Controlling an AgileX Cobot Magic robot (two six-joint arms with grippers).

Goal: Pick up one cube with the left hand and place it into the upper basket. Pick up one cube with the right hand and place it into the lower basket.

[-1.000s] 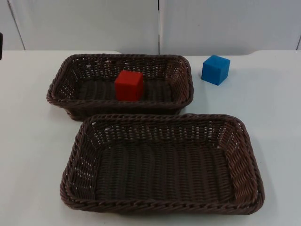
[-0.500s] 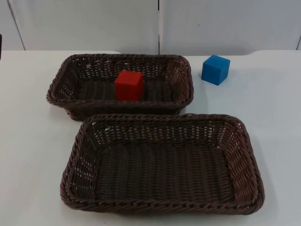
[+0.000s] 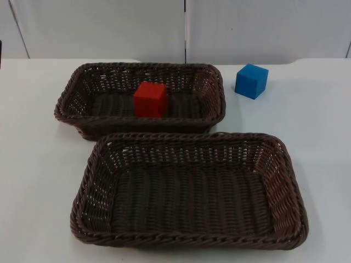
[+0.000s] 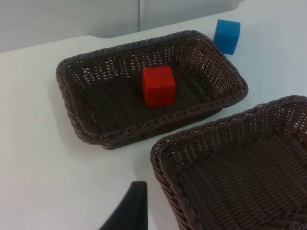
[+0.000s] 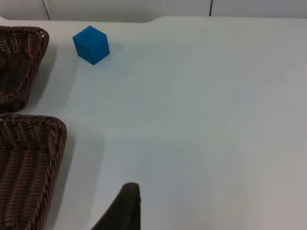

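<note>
A red cube (image 3: 150, 99) lies inside the upper wicker basket (image 3: 142, 66), near its middle. A blue cube (image 3: 252, 81) stands on the white table just right of that basket. The lower basket (image 3: 192, 136) holds nothing. In the left wrist view, my left gripper (image 4: 129, 211) hangs over bare table, well short of the red cube (image 4: 159, 85) and beside the lower basket (image 4: 163, 158). My right gripper (image 5: 125, 206) hovers over the table right of the baskets, far from the blue cube (image 5: 91, 44). Both arms wait off to the sides.
The two dark brown baskets sit close together, the upper one's front rim almost touching the lower one's back rim. A grey partition wall (image 3: 109, 27) closes the table's far edge. Bare white table (image 3: 323, 142) stretches to the right of the baskets.
</note>
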